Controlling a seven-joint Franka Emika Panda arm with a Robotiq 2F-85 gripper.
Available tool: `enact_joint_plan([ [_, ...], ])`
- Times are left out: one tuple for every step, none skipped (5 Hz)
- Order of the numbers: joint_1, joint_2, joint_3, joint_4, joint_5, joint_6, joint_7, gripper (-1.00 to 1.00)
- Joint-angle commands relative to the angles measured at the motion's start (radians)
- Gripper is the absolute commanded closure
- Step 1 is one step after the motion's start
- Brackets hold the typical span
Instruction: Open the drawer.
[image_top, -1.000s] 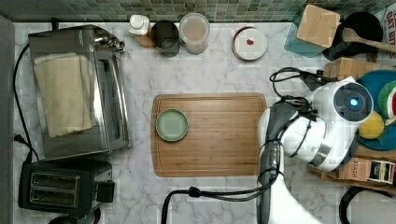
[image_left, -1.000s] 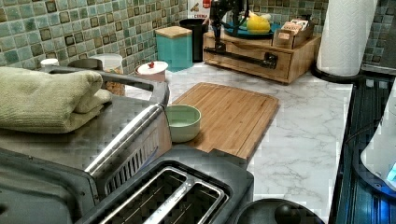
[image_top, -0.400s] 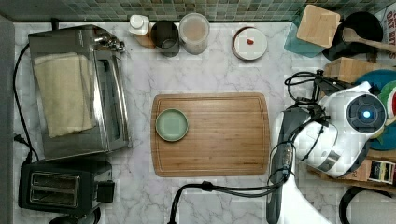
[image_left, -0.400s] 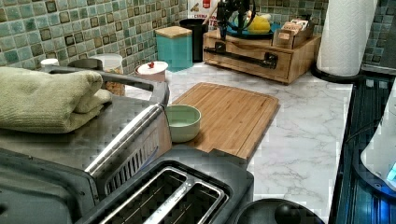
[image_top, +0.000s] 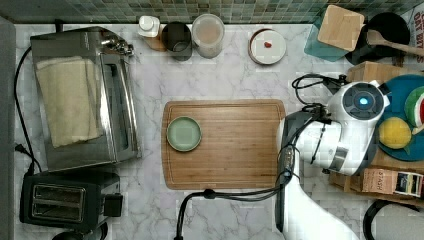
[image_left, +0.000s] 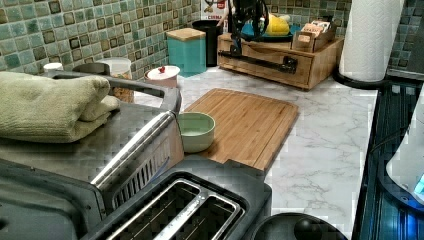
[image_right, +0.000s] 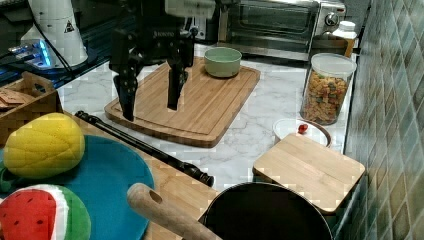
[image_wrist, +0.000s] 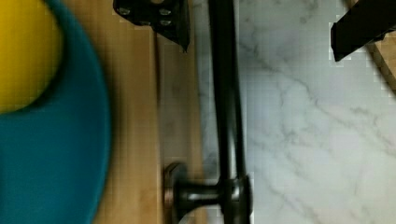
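Note:
The drawer (image_left: 300, 67) is a light wooden box at the back of the counter. A long black bar handle (image_left: 260, 59) runs across its front. My gripper (image_right: 150, 100) hangs open just above that handle (image_right: 145, 147), its two black fingers pointing down. In the wrist view the handle (image_wrist: 229, 93) runs between one finger (image_wrist: 159, 18) and the other (image_wrist: 359, 32), and neither touches it. A bracket (image_wrist: 196, 193) at each end joins the bar to the drawer's wooden front (image_wrist: 135, 116). In the top view the white arm (image_top: 350, 125) covers the drawer's front.
A blue plate (image_right: 110, 185) with a yellow toy fruit and a toy watermelon sits on top of the drawer unit. A cutting board (image_top: 235, 145) with a green bowl (image_top: 184, 133) lies in front. A toaster oven (image_top: 85, 95), a pasta jar (image_right: 325, 90) and a paper towel roll (image_left: 370, 35) stand around.
The arm's wrist swung toward the top view's right and then came back left. The gripper stayed open above the drawer's handle.

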Motion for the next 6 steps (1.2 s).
enact_joint_plan([
  [0.059,0.018,-0.077,-0.016,-0.138,0.027,0.196,-1.0],
  [0.058,-0.014,-0.086,-0.054,-0.187,0.052,0.234,-1.0],
  [0.065,-0.016,-0.084,-0.043,-0.176,0.01,0.227,-1.0],
  [0.077,-0.029,-0.097,-0.062,-0.18,0.031,0.222,-1.0],
  [0.107,-0.035,-0.104,-0.008,-0.222,-0.092,0.229,-1.0],
  [0.071,-0.022,-0.086,-0.031,-0.192,-0.028,0.178,-1.0],
])
